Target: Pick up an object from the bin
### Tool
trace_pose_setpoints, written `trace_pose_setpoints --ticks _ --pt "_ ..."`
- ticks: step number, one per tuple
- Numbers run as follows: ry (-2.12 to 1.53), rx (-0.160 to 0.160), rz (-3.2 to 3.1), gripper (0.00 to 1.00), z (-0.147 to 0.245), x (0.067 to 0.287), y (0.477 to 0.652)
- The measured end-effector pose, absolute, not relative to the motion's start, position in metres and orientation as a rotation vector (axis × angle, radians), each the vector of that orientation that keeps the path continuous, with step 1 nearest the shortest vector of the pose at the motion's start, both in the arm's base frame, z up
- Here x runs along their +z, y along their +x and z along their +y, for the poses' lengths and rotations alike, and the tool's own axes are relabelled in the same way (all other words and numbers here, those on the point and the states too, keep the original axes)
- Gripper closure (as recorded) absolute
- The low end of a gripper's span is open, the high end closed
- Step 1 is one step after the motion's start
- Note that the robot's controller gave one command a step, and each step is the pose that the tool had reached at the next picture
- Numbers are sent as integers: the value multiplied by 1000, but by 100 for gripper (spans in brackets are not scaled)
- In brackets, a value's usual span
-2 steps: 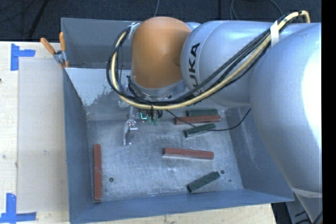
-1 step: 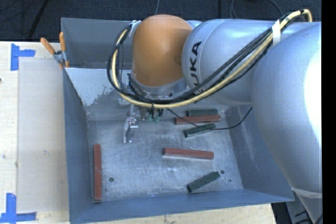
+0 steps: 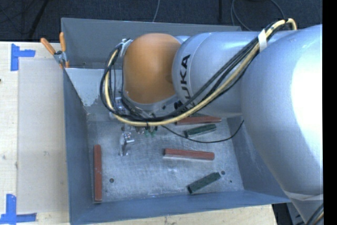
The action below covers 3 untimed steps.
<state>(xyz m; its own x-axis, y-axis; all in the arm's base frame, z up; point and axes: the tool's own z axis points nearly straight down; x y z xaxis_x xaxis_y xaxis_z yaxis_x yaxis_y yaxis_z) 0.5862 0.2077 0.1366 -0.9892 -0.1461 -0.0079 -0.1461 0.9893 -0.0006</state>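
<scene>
My gripper (image 3: 125, 145) hangs below the orange wrist cover, low over the bin floor left of the middle, with bare floor beneath its tip. A reddish-brown stick (image 3: 97, 173) lies lengthwise by the left wall, a little down and left of the gripper. Another reddish-brown stick (image 3: 188, 154) lies flat to the right of it, near the bin's middle. Nothing shows in the gripper.
A dark green stick (image 3: 204, 182) lies near the front right. Another dark green stick (image 3: 200, 130) and a reddish-brown one (image 3: 198, 120) lie half under the arm, which covers the back and right of the bin.
</scene>
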Motion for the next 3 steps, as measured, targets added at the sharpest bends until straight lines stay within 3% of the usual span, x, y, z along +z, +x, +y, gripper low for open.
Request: trace_pose_setpoints --ticks 1,2,3 --pt "-870 1 3021 0 239 119 567" --pt "-958 0 2994 0 245 123 546" --pt "-1297 0 2863 0 246 92 539"
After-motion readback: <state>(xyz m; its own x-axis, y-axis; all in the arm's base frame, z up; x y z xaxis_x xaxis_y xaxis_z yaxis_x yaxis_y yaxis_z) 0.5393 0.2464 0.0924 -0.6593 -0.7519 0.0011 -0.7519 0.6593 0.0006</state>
